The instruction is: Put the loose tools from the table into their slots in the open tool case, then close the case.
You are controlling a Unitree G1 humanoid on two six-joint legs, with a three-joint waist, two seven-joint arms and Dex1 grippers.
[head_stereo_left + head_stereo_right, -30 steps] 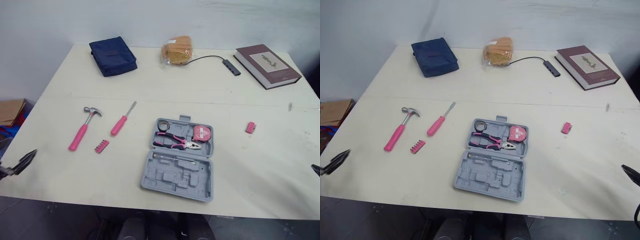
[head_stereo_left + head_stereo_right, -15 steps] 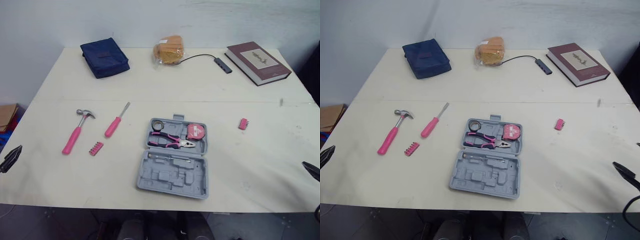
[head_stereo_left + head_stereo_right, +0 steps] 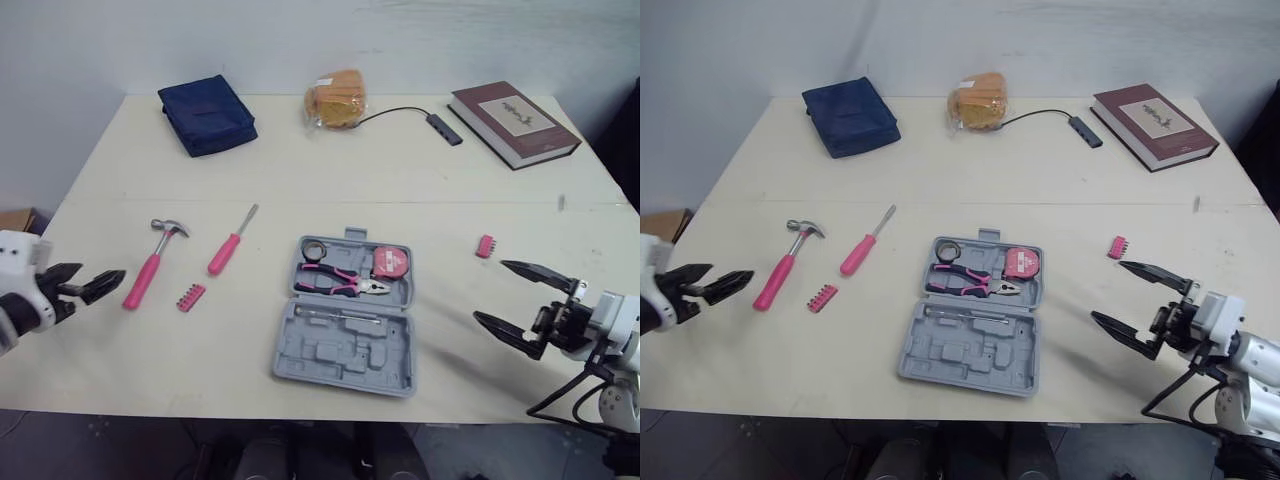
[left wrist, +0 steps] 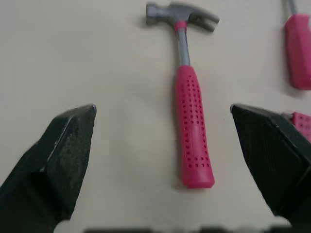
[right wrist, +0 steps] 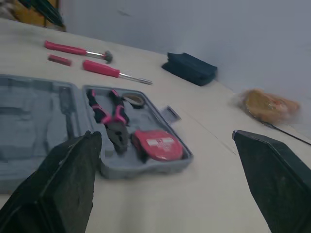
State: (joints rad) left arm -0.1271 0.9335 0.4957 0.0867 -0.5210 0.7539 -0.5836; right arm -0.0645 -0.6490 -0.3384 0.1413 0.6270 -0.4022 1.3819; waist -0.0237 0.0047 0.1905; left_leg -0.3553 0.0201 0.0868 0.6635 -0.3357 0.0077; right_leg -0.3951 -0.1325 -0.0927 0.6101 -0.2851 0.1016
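At the tabletop's left edge the left gripper (image 4: pixel 163 110) hovers with fingers spread. Its wrist view frames the pink-handled hammer (image 4: pixel 189 111) lying between them, untouched. Next come a pink bit strip (image 3: pixel 190 297) and the screwdriver (image 3: pixel 224 253). The open tool case (image 3: pixel 348 345) sits near the front edge. The right wrist view shows pliers (image 5: pixel 111 119) and tape measure (image 5: pixel 154 144) seated, plus a ring, perhaps tape. A second bit strip (image 3: pixel 486 246) lies beside the right gripper (image 3: pixel 490 290), also spread. Pouch (image 3: pixel 206 113), bagged bread (image 3: pixel 336 99) and book (image 3: pixel 513 123) line the far edge of the cream table (image 3: pixel 300 180), against a pale wall.
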